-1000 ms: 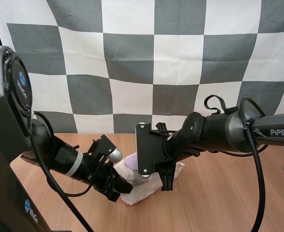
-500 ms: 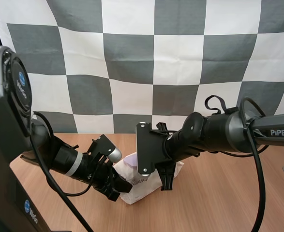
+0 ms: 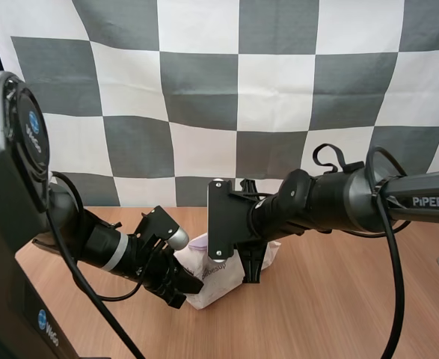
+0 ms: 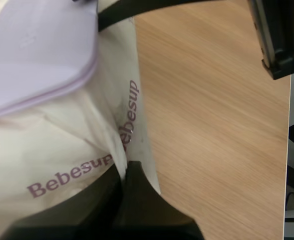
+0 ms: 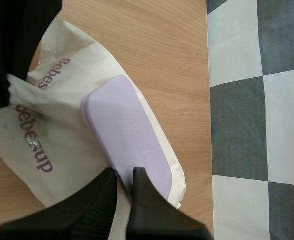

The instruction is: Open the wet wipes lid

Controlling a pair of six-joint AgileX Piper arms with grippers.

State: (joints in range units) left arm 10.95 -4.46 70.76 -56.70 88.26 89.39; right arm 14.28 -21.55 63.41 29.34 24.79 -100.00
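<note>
Table [image 3: 339,299] holds the pack of wet wipes [image 3: 218,288] between my arms, its purple lid [image 5: 126,130] looks flat and shut, so lifting is left, while my left gripper [image 4: 122,172] pinches the wrap and my right gripper [image 5: 124,182] nips the lid's end.

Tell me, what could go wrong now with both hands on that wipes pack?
The left hand pinches only soft wrapper at the edge of the pack, so it might slide or lift off the table when the lid is pulled. The right hand nips just the lid's end; it could slip off and leave it shut.
</note>
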